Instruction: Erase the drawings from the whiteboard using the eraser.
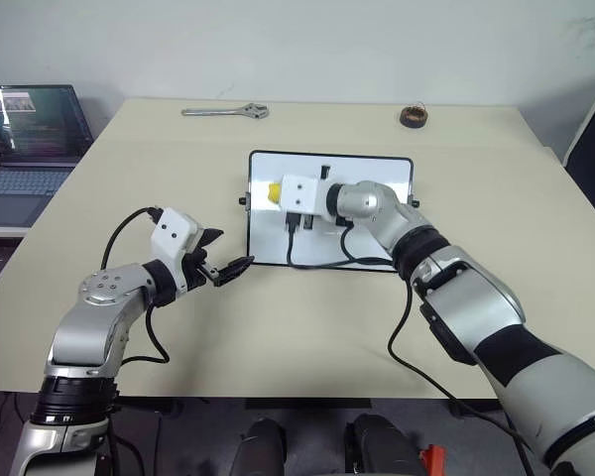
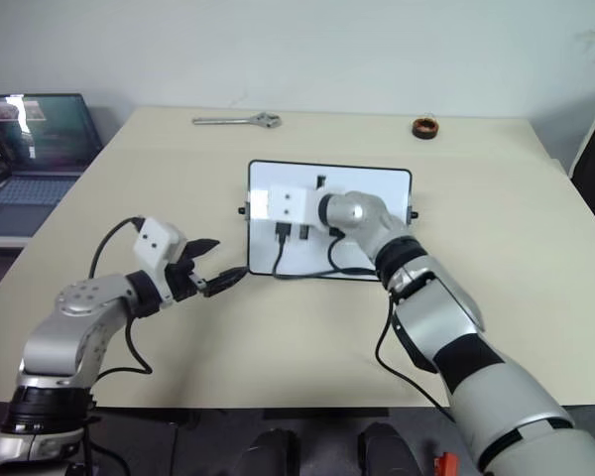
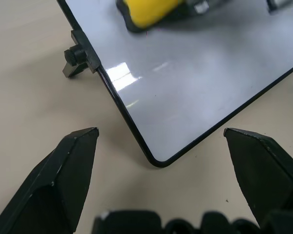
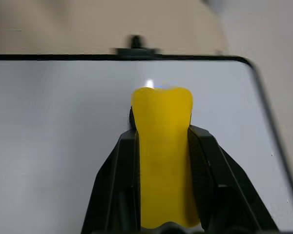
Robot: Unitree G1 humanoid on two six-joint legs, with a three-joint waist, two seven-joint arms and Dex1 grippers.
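Yellow eraser [image 4: 162, 146] sits clamped in the right hand [image 4: 163, 139], low over the whiteboard [image 1: 377, 238] to wipe; left hand [image 1: 221, 260], fingers apart, waits off its corner on the surface [image 1: 159, 159]

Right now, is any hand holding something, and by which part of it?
The right hand holds the yellow eraser by its two long sides, over the whiteboard. The left hand is open and holds nothing.

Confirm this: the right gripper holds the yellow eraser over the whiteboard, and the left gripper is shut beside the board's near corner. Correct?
Not quite. The left gripper is open, its fingers spread either side of the whiteboard corner, as the left wrist view shows. The right gripper does hold the eraser.
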